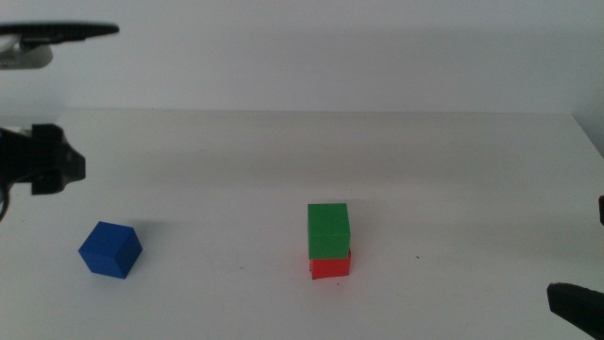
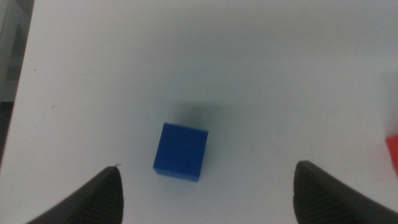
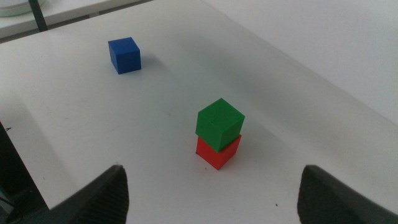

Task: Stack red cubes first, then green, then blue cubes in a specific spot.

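left claw (image 2: pixel 205 193) hovering with jaws wide above the small matte deep-blue cube (image 1: pixel 110 249), near-left on the white bench (image 1: pixel 453 170) | green cube (image 1: pixel 327 230) sitting on red cube (image 1: pixel 330 266), centre | right claw (image 3: pixel 211 193) waiting near-right, jaws wide | left arm nearer blue.

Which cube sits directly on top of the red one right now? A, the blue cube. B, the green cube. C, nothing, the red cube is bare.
B: the green cube rests on the red cube, while the blue cube lies apart on the table.
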You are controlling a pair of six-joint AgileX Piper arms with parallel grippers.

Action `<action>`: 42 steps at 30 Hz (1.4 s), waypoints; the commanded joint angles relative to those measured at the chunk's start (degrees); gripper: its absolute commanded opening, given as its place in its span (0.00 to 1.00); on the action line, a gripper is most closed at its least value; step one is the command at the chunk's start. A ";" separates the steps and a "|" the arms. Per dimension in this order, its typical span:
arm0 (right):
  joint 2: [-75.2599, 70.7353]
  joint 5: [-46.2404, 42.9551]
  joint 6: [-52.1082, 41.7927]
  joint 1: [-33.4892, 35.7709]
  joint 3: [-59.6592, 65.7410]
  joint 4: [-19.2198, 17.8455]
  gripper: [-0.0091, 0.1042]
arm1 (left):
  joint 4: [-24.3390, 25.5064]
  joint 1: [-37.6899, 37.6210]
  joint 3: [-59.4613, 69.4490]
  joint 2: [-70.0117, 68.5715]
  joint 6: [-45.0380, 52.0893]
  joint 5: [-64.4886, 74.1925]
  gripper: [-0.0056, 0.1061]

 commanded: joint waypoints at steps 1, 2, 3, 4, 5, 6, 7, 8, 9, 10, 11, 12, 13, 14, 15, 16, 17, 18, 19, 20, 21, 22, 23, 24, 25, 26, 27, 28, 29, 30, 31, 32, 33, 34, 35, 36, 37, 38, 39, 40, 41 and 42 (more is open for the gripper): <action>-0.28 -0.74 -0.15 -0.21 0.16 -0.01 0.84 | -0.71 0.03 -0.85 1.56 -2.41 -0.76 0.89; -0.28 -0.74 -0.15 -0.21 0.16 -0.01 0.84 | -0.41 0.03 -1.38 2.63 -2.04 0.20 0.89; -0.28 -0.74 -0.15 -0.21 0.16 -0.01 0.84 | 0.51 0.03 -2.26 3.83 -2.04 1.34 0.89; -0.28 -0.74 -0.15 -0.21 0.16 -0.01 0.84 | 1.58 0.03 -3.37 5.08 -2.04 2.40 0.89; -0.28 -0.74 -0.15 -0.21 0.16 -0.01 0.84 | 2.07 0.03 -4.39 6.02 -2.04 3.39 0.89; -0.28 -0.74 -0.15 -0.21 0.16 -0.01 0.84 | 2.49 0.03 -5.78 7.18 -2.04 4.47 0.89; -0.28 -0.74 -0.15 -0.21 0.16 -0.01 0.84 | 2.89 0.03 -7.29 8.34 -2.04 5.40 0.89; -0.28 -0.74 -0.15 -0.21 0.16 -0.01 0.84 | 3.30 0.14 -8.85 9.28 -2.04 5.99 0.89; -0.28 -0.74 -0.15 -0.21 0.16 -0.01 0.84 | 3.73 0.67 -10.38 10.41 -2.04 6.65 0.89; -0.28 -0.74 -0.15 -0.21 0.16 -0.01 0.84 | 3.84 1.35 -11.79 11.55 -2.04 7.31 0.89; -0.28 -0.74 -0.15 -0.21 0.16 -0.01 0.84 | 3.84 2.32 -12.81 12.44 -2.04 7.55 0.89; -0.28 -0.74 -0.15 -0.21 0.16 -0.01 0.84 | 3.74 3.60 -13.88 13.53 -2.04 7.59 0.89; -0.28 -0.74 -0.15 -0.21 0.16 -0.01 0.84 | 3.02 5.16 -14.71 14.59 -1.74 8.09 0.89; -0.28 -0.74 -0.15 -0.21 0.16 -0.01 0.84 | 1.64 6.60 -15.41 15.85 -0.32 9.06 0.89; -0.28 -0.74 -0.15 -0.21 0.16 -0.01 0.84 | -0.61 8.59 -16.28 17.30 2.75 10.54 0.89; -0.28 -0.74 -0.15 -0.21 0.16 -0.01 0.84 | -3.65 10.67 -17.16 18.87 6.70 12.26 0.89; -0.28 -0.74 -0.15 -0.21 0.16 -0.01 0.84 | -6.24 12.31 -18.03 20.17 10.23 13.61 0.89; -0.28 -0.74 -0.15 -0.21 0.16 -0.01 0.84 | -9.48 14.18 -18.83 21.72 14.96 15.00 0.89; -0.28 -0.74 -0.15 -0.21 0.16 -0.01 0.84 | -12.83 15.68 -19.52 23.22 22.06 16.30 0.89; -0.28 -0.74 -0.15 -0.21 0.16 -0.01 0.84 | -14.82 16.80 -19.99 24.30 26.99 16.79 0.89; -0.28 -0.74 -0.15 -0.21 0.16 -0.01 0.84 | -16.39 17.43 -20.44 25.52 32.70 17.05 0.89; -0.28 -0.74 -0.15 -0.21 0.16 -0.01 0.84 | -17.20 17.50 -20.75 26.63 36.39 17.50 0.89; -0.28 -0.74 -0.15 -0.21 0.16 -0.01 0.84 | -17.31 17.50 -20.75 27.59 37.70 17.63 0.89; -0.28 -0.74 -0.15 -0.21 0.16 -0.01 0.84 | -16.66 17.16 -20.75 28.56 38.73 17.63 0.89; -0.28 -0.74 -0.15 -0.21 0.16 -0.01 0.84 | -15.67 16.69 -20.75 29.53 38.83 17.75 0.89; -0.28 -0.74 -0.15 -0.21 0.16 -0.01 0.84 | -14.53 16.22 -20.75 30.32 38.10 17.75 0.89; -0.28 -0.74 -0.15 -0.21 0.16 -0.01 0.84 | -12.74 15.40 -20.75 31.32 36.60 17.75 0.89; -0.28 -0.74 -0.15 -0.21 0.16 -0.01 0.84 | -10.53 14.43 -20.75 32.29 34.96 17.75 0.89; -0.28 -0.74 -0.15 -0.21 0.16 -0.01 0.84 | -8.76 13.55 -20.75 33.02 32.87 17.75 0.89; -0.28 -0.74 -0.15 -0.21 0.16 -0.01 0.84 | -6.80 12.43 -20.63 33.97 31.13 17.75 0.89; -0.28 -0.74 -0.15 -0.21 0.16 -0.01 0.84 | -5.32 11.36 -20.63 34.84 30.07 17.75 0.89; -0.28 -0.74 -0.15 -0.21 0.16 -0.01 0.84 | -4.24 10.47 -20.63 35.68 29.37 17.75 0.89; -0.28 -0.74 -0.15 -0.21 0.16 -0.01 0.84 | -3.62 9.69 -20.63 36.46 28.98 17.54 0.89; -0.28 -0.74 -0.15 -0.21 0.16 -0.01 0.84 | -3.61 9.24 -20.63 37.26 28.98 17.54 0.89; -0.28 -0.74 -0.15 -0.21 0.16 -0.01 0.84 | -3.58 9.02 -20.63 37.85 28.86 17.41 0.89; -0.28 -0.74 -0.15 -0.21 0.16 -0.01 0.84 | -4.18 9.02 -20.63 38.60 28.86 17.31 0.89; -0.28 -0.74 -0.15 -0.21 0.16 -0.01 0.84 | -4.66 9.02 -20.63 39.33 28.72 17.31 0.89; -0.28 -0.74 -0.15 -0.21 0.16 -0.01 0.84 | -5.07 9.02 -20.54 39.97 28.40 17.31 0.89; -0.28 -0.74 -0.15 -0.21 0.16 -0.01 0.84 | -5.06 9.02 -20.41 40.66 27.32 17.31 0.89; -0.28 -0.74 -0.15 -0.21 0.16 -0.01 0.84 | -5.06 8.89 -19.99 41.13 26.12 17.02 0.89; -0.28 -0.74 -0.15 -0.21 0.16 -0.01 0.84 | -4.51 8.62 -19.71 41.50 25.29 17.03 0.89; -0.28 -0.74 -0.15 -0.21 0.16 -0.01 0.84 | -4.26 8.33 -19.41 41.95 24.66 16.83 0.89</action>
